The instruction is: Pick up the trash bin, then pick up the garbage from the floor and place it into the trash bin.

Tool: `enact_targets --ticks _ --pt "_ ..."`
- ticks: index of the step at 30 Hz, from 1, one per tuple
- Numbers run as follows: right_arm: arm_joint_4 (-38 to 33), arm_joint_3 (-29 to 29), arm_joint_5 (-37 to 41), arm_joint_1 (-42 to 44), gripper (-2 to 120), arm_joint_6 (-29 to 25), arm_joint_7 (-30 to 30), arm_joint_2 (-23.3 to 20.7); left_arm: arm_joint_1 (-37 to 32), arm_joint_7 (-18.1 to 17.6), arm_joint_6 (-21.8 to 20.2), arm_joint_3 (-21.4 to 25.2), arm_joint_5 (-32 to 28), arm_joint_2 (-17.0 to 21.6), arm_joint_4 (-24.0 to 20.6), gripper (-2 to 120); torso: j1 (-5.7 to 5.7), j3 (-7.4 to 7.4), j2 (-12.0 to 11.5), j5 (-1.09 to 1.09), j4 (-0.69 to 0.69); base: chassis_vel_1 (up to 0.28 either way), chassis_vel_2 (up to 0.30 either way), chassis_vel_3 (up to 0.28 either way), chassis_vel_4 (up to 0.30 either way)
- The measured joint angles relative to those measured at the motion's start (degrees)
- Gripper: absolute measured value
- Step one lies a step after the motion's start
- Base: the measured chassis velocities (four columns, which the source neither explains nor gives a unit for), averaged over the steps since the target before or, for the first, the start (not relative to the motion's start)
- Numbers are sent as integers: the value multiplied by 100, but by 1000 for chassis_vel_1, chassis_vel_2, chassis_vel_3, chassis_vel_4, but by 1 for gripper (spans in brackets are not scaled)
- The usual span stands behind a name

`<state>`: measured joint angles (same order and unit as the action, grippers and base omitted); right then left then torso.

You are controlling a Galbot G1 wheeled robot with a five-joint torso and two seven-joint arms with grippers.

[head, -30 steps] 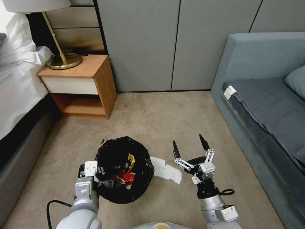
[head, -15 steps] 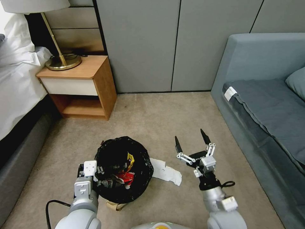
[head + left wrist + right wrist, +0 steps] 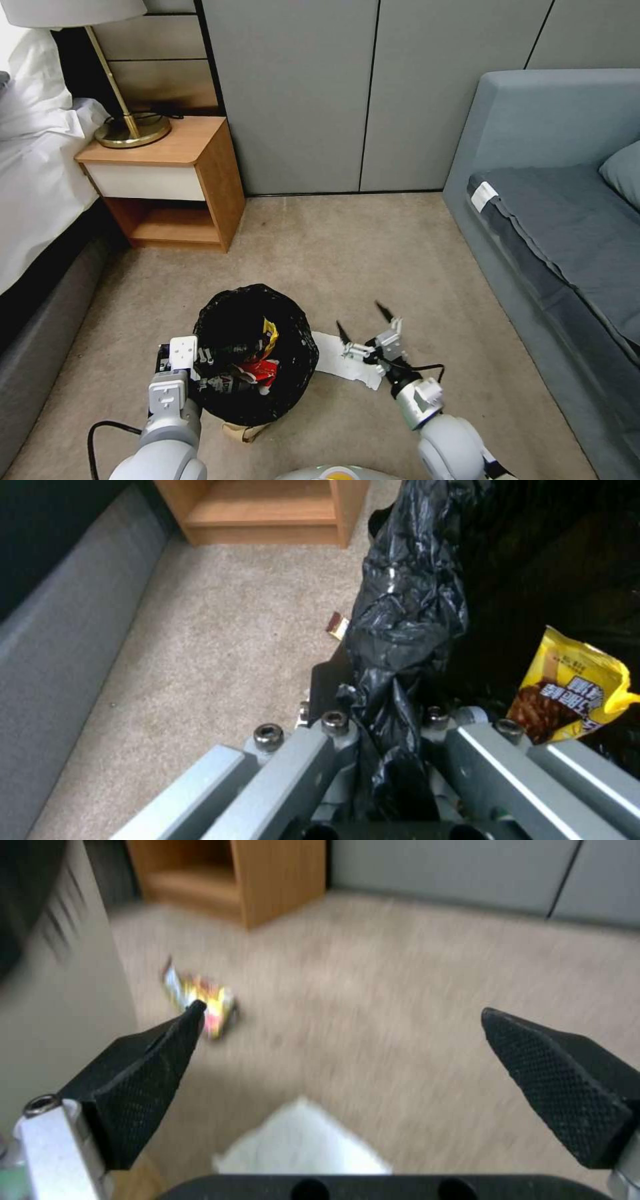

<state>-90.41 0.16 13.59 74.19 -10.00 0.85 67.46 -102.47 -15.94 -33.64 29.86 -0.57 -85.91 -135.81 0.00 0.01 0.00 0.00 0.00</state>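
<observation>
- Right pincer [image 3: 363,319] has dropped toward tissue [image 3: 347,360], jaws wide, empty.
- Left pincer [image 3: 200,363] clamps bin [image 3: 253,413] liner.
- Risk: tissue lies flat beneath the tips; they may slide off, snagging carpet.

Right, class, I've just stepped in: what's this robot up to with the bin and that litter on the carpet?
The left gripper is shut on the rim of the trash bin, pinching its black liner. A yellow snack wrapper and a red packet already lie inside. The right gripper, fingers open, hovers low over a white tissue lying on the carpet beside the bin. A small wrapper also lies on the carpet beyond the bin.
</observation>
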Motion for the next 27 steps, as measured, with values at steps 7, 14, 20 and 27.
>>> enact_targets --ticks 7,14,20,27 --pt "1301 -545 -47 -720 100 64 126 253 -3 -3 -4 10 3 -14 0 1 0 0 0 0 1 0 0 0 0" --pt "1920 -639 -24 -1047 100 198 452 364 18 -6 -7 -9 15 -23 62 1 0 0 0 -1 0 0 0 0 0" --pt "2329 -618 -45 -1181 100 303 526 490 33 -8 -7 -28 22 -32 90 1 0 0 0 0 0 0 0 0 0" --pt "2775 -490 -113 -1294 100 446 695 683 -12 -10 -7 -29 32 -33 81 1 0 0 0 0 0 0 0 0 0"
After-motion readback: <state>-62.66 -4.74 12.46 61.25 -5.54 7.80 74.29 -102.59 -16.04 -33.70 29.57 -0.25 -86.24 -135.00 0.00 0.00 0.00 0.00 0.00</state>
